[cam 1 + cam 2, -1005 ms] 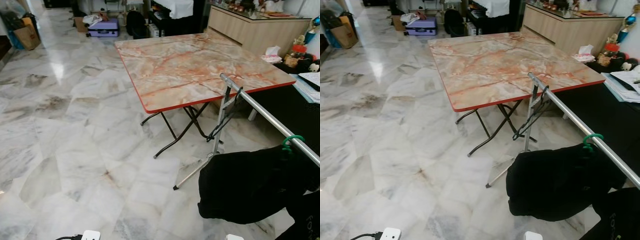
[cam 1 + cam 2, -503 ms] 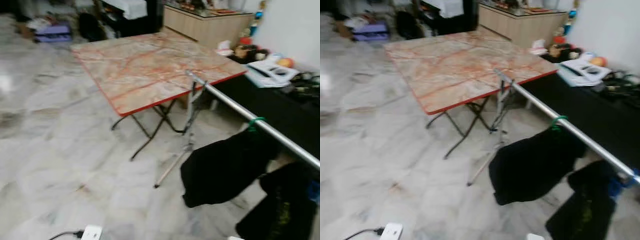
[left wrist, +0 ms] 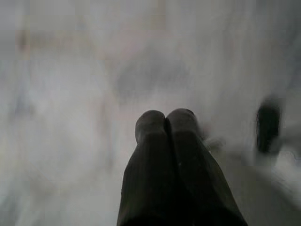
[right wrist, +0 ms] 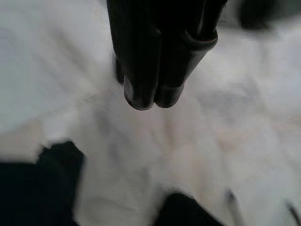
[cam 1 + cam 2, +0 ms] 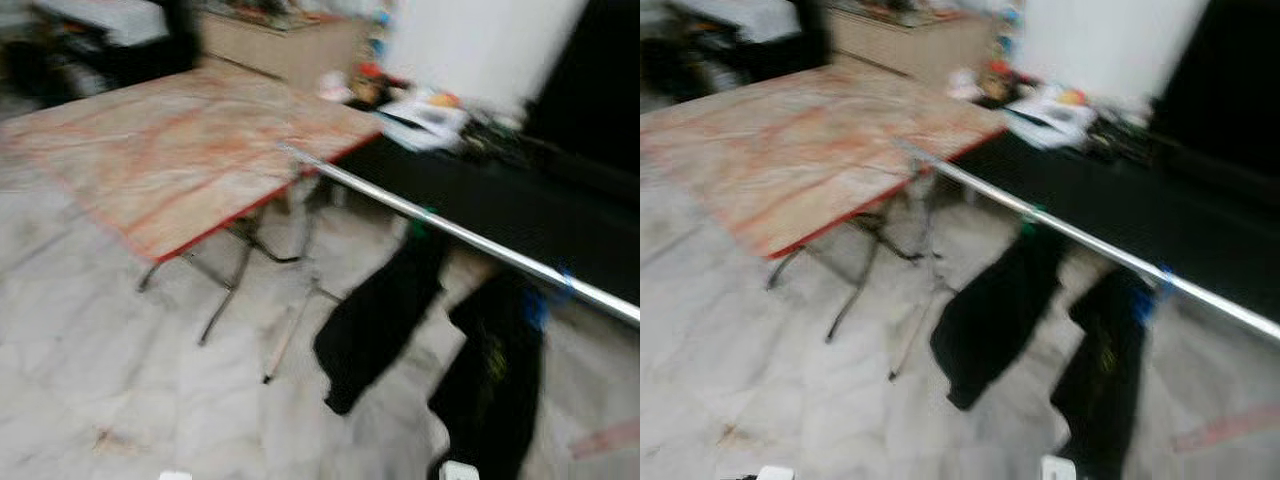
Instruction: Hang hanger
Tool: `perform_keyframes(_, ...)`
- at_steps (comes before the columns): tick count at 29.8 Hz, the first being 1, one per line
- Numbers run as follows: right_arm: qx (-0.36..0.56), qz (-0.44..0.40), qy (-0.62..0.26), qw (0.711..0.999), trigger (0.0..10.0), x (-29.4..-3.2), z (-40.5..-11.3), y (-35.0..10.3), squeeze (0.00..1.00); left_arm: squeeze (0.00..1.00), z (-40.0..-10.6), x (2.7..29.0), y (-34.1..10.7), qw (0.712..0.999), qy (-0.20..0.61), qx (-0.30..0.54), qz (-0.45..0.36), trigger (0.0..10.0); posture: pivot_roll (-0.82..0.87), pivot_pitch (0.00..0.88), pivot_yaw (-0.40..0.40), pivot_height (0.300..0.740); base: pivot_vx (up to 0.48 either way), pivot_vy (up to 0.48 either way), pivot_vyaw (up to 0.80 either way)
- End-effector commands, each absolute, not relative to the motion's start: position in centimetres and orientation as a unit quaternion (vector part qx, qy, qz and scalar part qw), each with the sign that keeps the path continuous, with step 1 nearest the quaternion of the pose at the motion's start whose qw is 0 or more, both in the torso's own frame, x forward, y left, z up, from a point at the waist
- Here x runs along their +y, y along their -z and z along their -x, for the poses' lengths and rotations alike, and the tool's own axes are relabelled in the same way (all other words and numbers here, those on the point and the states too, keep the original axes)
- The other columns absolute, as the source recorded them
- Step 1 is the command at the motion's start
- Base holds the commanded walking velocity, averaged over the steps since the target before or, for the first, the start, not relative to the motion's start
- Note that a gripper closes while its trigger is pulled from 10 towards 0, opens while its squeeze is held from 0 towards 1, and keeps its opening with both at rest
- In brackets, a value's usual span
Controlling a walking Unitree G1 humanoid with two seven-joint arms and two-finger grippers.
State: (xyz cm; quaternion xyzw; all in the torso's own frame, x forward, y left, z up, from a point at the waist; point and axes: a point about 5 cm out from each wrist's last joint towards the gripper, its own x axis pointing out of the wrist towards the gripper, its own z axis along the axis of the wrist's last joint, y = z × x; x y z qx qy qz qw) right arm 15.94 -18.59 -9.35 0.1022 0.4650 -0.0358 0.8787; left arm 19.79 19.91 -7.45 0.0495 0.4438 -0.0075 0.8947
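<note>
Rail [image 5: 470,240]: shiny bare metal. Garments [image 5: 375,315] under rail: matt black cloth. Table [image 5: 170,150]: glossy marble-pattern top. Floor [image 5: 80,380]: polished marble.

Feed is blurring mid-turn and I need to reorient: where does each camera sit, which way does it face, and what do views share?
Left eye view: on the head, looking forward and down at the marble-top table, silver rail and black garments; blurred.
Right eye view: its stereo twin, sharing the same table, rail and garments.
Left wrist view: on the left arm, facing the pale floor; left end effector fingers together.
Right wrist view: on the right arm, facing floor; right end effector fingers together. Both wrist views share the floor.
</note>
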Motion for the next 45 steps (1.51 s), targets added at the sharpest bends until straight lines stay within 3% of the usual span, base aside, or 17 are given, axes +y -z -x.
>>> perform_keyframes(1, 0.456, -0.105, 0.027, 0.883, 10.0, -17.85, -16.74, 9.08, 0.00, 0.00, -17.91, 20.82, 8.29, 0.879, -0.001, 0.474, -0.057, 10.0, 0.03, 0.036, 0.013, 0.740, 0.000, 0.000, -0.80)
perform_keyframes(5, 0.457, -0.107, 0.026, 0.882, 10.0, -17.75, -16.67, 9.13, 0.00, 0.00, -18.02, 20.90, 8.21, 0.881, -0.006, 0.470, -0.057, 10.0, 0.03, 0.037, 0.012, 0.740, 0.000, 0.000, -0.80)
perform_keyframes(6, 0.458, -0.104, 0.027, 0.883, 10.0, -17.77, -16.66, 9.13, 0.78, 0.64, -18.03, 20.88, 8.21, 0.881, -0.005, 0.470, -0.054, 10.0, 0.03, 0.037, 0.011, 0.740, 0.000, 0.000, -0.80)
perform_keyframes(7, 0.458, -0.102, 0.027, 0.883, 10.0, -17.80, -16.65, 9.13, 0.78, 0.64, -18.03, 20.86, 8.21, 0.881, -0.005, 0.469, -0.053, 10.0, 0.03, 0.036, 0.011, 0.740, 0.000, 0.000, -0.80)
perform_keyframes(8, 0.457, -0.107, 0.030, 0.882, 10.0, -17.78, -16.64, 9.14, 1.00, 1.00, -18.03, 20.81, 8.22, 0.882, -0.003, 0.469, -0.051, 10.0, 0.03, 0.036, 0.012, 0.740, 0.000, 0.000, -0.80)
perform_keyframes(33, 0.453, -0.116, 0.030, 0.884, 10.0, -17.82, -16.67, 9.10, 1.00, 1.00, -18.09, 21.29, 8.11, 0.881, -0.008, 0.469, -0.054, 10.0, 0.04, 0.036, 0.012, 0.740, 0.000, 0.000, -0.76)
perform_keyframes(34, 0.454, -0.116, 0.032, 0.883, 10.0, -17.86, -16.64, 9.11, 1.00, 0.18, -18.12, 21.33, 8.08, 0.881, -0.009, 0.469, -0.056, 10.0, 0.04, 0.036, 0.012, 0.740, 0.000, 0.000, 0.00)
perform_keyframes(35, 0.454, -0.115, 0.033, 0.883, 10.0, -17.89, -16.65, 9.11, 1.00, 0.00, -18.13, 21.33, 8.08, 0.882, -0.009, 0.469, -0.056, 10.0, 0.04, 0.035, 0.011, 0.740, 0.000, 0.000, 0.00)
perform_keyframes(36, 0.453, -0.114, 0.034, 0.884, 10.0, -17.95, -16.65, 9.10, 0.92, 0.00, -18.14, 21.31, 8.08, 0.882, -0.010, 0.468, -0.054, 10.0, 0.04, 0.036, 0.011, 0.740, 0.000, 0.000, 0.00)
perform_keyframes(37, 0.453, -0.112, 0.035, 0.884, 10.0, -17.98, -16.66, 9.09, 0.92, 0.00, -18.13, 21.30, 8.08, 0.882, -0.010, 0.467, -0.053, 10.0, 0.04, 0.036, 0.011, 0.740, 0.000, 0.000, 0.00)
perform_keyframes(38, 0.452, -0.113, 0.036, 0.884, 10.0, -18.00, -16.67, 9.08, 0.00, 0.00, -18.12, 21.29, 8.08, 0.883, -0.011, 0.467, -0.054, 10.0, 0.04, 0.035, 0.010, 0.740, 0.000, 0.000, 0.00)
perform_keyframes(45, 0.450, -0.111, 0.036, 0.885, 10.0, -17.99, -16.70, 9.07, 0.00, 0.00, -17.93, 21.20, 8.19, 0.882, -0.014, 0.468, -0.050, 10.0, 0.04, 0.035, 0.008, 0.740, 0.000, 0.000, 0.00)
